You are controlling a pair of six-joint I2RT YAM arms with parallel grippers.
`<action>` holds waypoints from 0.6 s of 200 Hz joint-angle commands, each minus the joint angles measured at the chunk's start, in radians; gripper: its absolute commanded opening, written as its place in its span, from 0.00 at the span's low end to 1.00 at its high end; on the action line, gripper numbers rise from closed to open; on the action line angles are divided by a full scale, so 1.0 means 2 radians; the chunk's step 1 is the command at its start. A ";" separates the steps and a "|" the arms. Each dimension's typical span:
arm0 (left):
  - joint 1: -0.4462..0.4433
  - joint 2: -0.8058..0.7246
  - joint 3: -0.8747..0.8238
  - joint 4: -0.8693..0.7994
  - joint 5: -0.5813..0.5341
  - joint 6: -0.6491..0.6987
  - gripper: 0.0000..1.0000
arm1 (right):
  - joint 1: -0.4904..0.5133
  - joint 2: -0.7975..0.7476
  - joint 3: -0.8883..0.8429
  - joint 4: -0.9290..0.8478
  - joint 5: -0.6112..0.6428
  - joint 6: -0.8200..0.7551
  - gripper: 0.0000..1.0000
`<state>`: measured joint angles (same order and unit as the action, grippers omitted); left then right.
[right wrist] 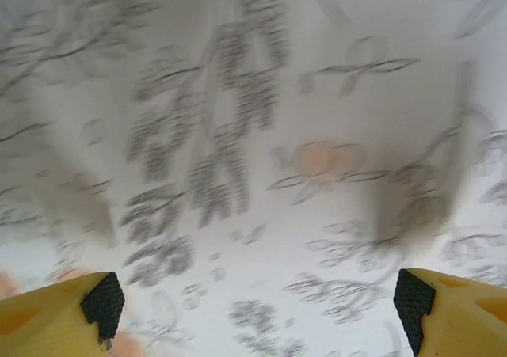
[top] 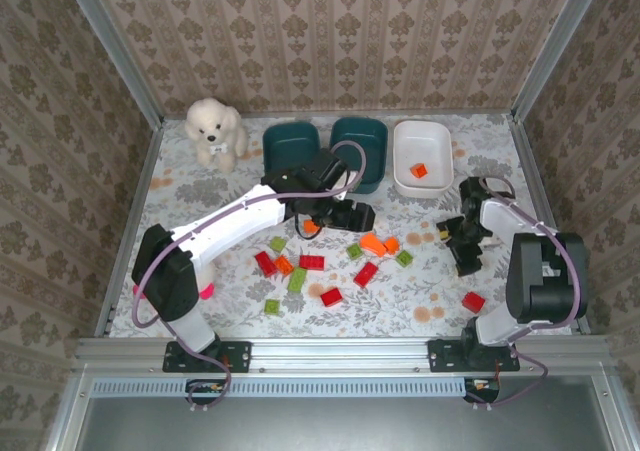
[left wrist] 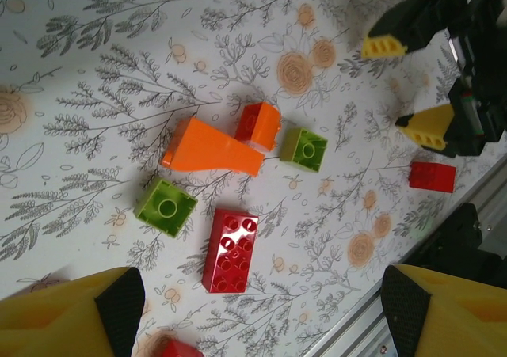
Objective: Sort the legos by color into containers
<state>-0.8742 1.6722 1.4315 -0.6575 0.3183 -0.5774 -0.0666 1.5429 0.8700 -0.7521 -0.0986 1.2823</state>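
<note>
Legos (top: 312, 262) lie loose in the middle of the table (top: 180, 186), red, orange and green mixed, mostly in a band between the two arms. One orange lego (top: 418, 170) is in the white tub (top: 432, 146). One red lego (top: 473, 301) sits alone toward the near right corner, just beside the right arm (top: 545, 276).

Left gripper (left wrist: 257, 309): fingers (left wrist: 79, 317) wide apart, nothing between them. From above it hangs over the far side of the pile. A small orange piece (top: 311, 227) is just beside it, can't tell if they touch. Ahead of its fingers on the cloth: red 2x4 (left wrist: 230, 250), green brick (left wrist: 165, 207), orange cone piece (left wrist: 210, 151).

Right gripper (right wrist: 257, 300): fingers apart too, empty, blurred bare cloth underneath. It sits right of the pile, toward the right edge.

Tubs run in a row along the far edge: teal tubs (top: 288, 143) side by side, then the white one toward the far right corner. From above, the left arm (top: 225, 221) wrist overlaps the near rims of the teal pair.

Dog (top: 214, 129) in the far left corner. Walls (top: 340, 31) on the left, far and right sides, rail (top: 340, 351) along the near edge. Open cloth along the left edge and in front of the white tub.
</note>
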 commanded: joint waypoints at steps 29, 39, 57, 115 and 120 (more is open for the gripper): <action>0.006 -0.024 -0.008 0.008 -0.007 -0.009 0.82 | 0.013 -0.021 0.060 -0.048 0.017 -0.009 0.92; 0.005 -0.023 -0.009 0.010 -0.007 -0.010 0.82 | 0.004 -0.046 0.056 -0.065 0.030 -0.019 0.92; 0.005 -0.025 -0.013 0.015 -0.006 -0.011 0.82 | -0.023 -0.095 0.032 -0.100 0.050 -0.041 0.92; 0.009 -0.055 -0.061 0.041 -0.005 -0.013 0.82 | -0.150 -0.218 -0.077 -0.166 0.051 -0.129 1.00; 0.010 -0.059 -0.067 0.042 -0.004 -0.013 0.82 | -0.153 -0.221 -0.081 -0.167 0.049 -0.131 1.00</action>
<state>-0.8673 1.6104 1.3403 -0.6044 0.3141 -0.5861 -0.3359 1.1378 0.7555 -0.9844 -0.0105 1.1114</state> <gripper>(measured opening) 0.820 0.996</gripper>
